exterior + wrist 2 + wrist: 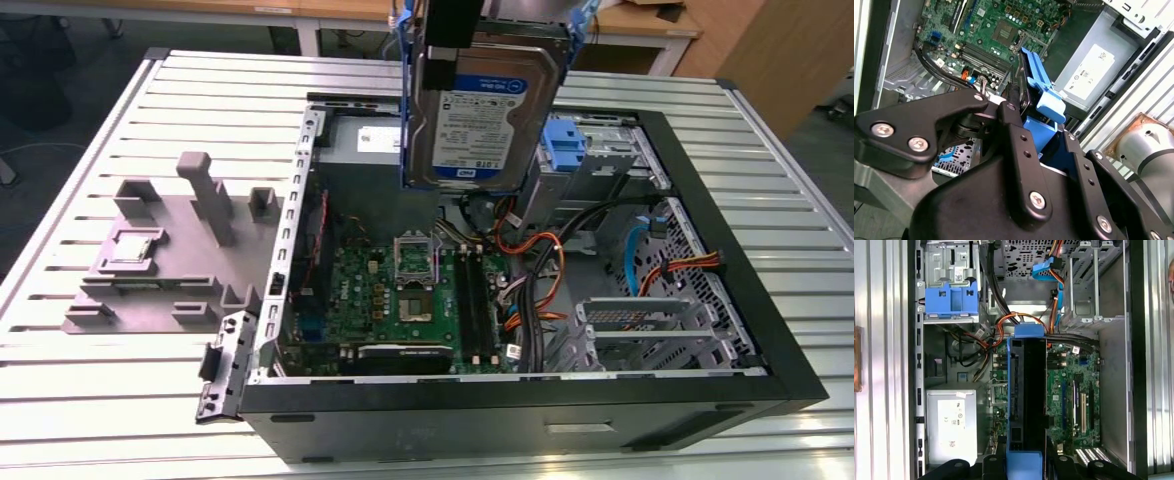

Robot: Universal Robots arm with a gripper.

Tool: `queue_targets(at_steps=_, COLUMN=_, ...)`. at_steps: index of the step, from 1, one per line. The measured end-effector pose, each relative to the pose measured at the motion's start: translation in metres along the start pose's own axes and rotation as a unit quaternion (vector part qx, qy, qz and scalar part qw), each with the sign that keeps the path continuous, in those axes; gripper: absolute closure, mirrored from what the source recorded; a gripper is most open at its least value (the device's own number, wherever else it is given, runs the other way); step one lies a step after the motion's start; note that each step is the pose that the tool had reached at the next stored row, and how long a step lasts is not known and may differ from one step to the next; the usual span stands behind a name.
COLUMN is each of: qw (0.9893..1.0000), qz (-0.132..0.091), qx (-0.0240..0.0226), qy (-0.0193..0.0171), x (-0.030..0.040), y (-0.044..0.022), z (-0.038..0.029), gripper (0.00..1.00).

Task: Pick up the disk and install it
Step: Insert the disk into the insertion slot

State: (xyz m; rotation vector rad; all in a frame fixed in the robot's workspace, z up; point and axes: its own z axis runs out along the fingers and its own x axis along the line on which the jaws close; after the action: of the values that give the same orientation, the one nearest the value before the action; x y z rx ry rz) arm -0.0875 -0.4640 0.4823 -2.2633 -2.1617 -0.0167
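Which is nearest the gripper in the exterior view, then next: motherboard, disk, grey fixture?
1. disk: held by the gripper, above the case.
2. motherboard: inside the case, below.
3. grey fixture: on the table, exterior view's left.

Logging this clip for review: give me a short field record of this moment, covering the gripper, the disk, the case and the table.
gripper: shut on the disk
disk: upright, label toward the exterior view, in the air above the computer case
computer case: open, on its side, motherboard exposed
install: not yet done
table: slatted, grey fixture at the exterior view's left of the case
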Motion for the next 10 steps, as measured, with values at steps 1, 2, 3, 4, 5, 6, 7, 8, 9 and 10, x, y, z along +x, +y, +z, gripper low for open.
queue_targets(at_steps=1, qw=1.0, qz=0.0, qx=0.0, qy=0.0, x=0.0001, y=0.0003, z=0.0, gripper=0.63)
queue_targets(at_steps=2, qw=1.0, qz=0.0, qx=0.0, qy=0.0, x=0.0001, y=0.0005, z=0.0, gripper=0.63)
queue_targets(at_steps=3, qw=1.0, qz=0.0, qx=0.0, qy=0.0, x=0.0001, y=0.0006, z=0.0, gripper=0.63)
queue_targets(at_steps=4, qw=1.0, qz=0.0, qx=0.0, qy=0.0, x=0.0001, y=0.0009, z=0.0, gripper=0.63)
queue_targets(at_steps=5, qw=1.0, qz=0.0, qx=0.0, qy=0.0, x=0.0001, y=0.0011, z=0.0, gripper=0.63)
queue_targets(at_steps=6, qw=1.0, qz=0.0, qx=0.0, qy=0.0, x=0.0001, y=0.0013, z=0.0, gripper=0.63)
queue_targets(at_steps=7, qw=1.0, qz=0.0, qx=0.0, qy=0.0, x=0.0001, y=0.0015, z=0.0, gripper=0.63)
queue_targets(at_steps=8, qw=1.0, qz=0.0, qx=0.0, qy=0.0, x=0.0001, y=0.0017, z=0.0, gripper=0.63)
queue_targets(at_steps=9, qw=1.0, qz=0.0, qx=0.0, qy=0.0, x=0.0002, y=0.0019, z=0.0, gripper=0.63)
queue_targets(at_steps=10, qw=1.0, qz=0.0, qx=0.0, qy=0.0, x=0.0002, y=0.0021, z=0.0, gripper=0.63)
